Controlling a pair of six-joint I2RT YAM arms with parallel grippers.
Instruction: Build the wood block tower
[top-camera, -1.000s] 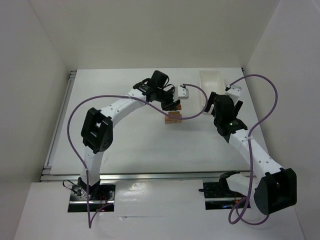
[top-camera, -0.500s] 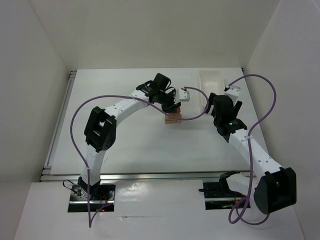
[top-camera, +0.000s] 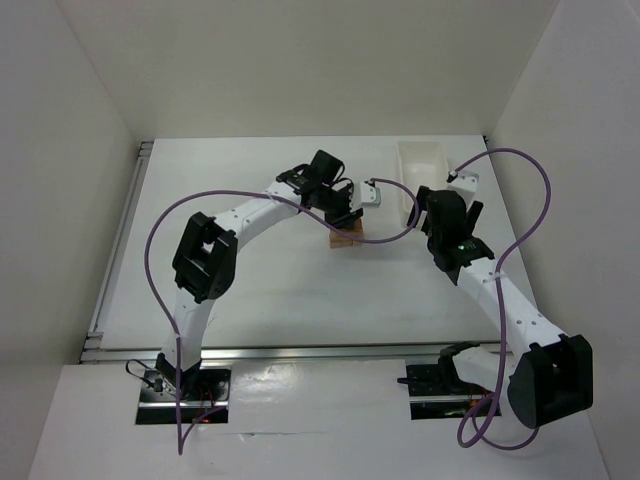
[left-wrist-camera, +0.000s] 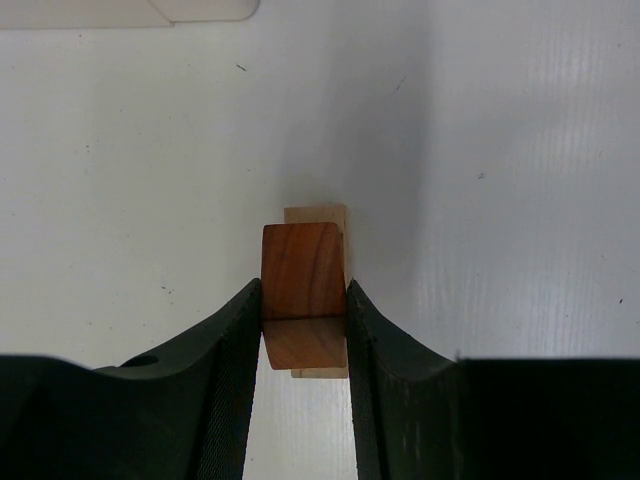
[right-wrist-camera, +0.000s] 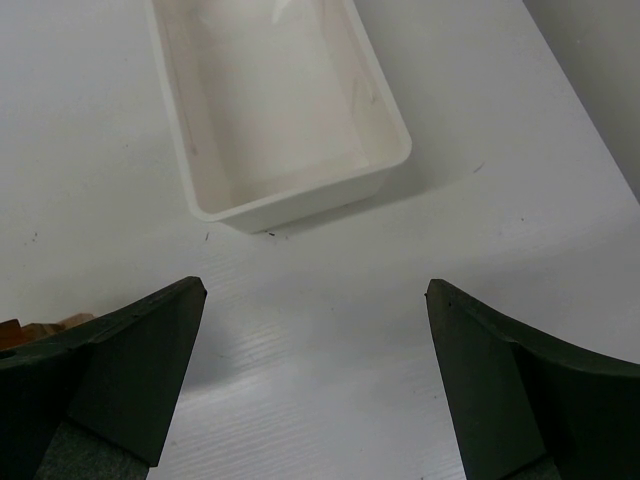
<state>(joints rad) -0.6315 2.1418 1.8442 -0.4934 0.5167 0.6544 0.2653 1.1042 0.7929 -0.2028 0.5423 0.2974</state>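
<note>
left tool (left-wrist-camera: 303, 305) grips a reddish block (left-wrist-camera: 301, 268) over the wood block tower (left-wrist-camera: 318, 214); right tool (right-wrist-camera: 315, 292) wide.

1. Robotics lab cell, this: plain white panels (top-camera: 300, 70) box me in behind and on both sides.
2. My desk (top-camera: 260, 290) is a bare white sheet, an aluminium rail (top-camera: 300, 351) running along its near edge.
3. My left arm (top-camera: 250, 212) and right arm (top-camera: 500, 300) are bolted to metal base plates (top-camera: 185, 396), purple cables (top-camera: 515, 151) looping off them.
4. Props are plain test pieces: a white plastic tray (top-camera: 402, 170) and the little wood block tower (top-camera: 345, 238).
</note>
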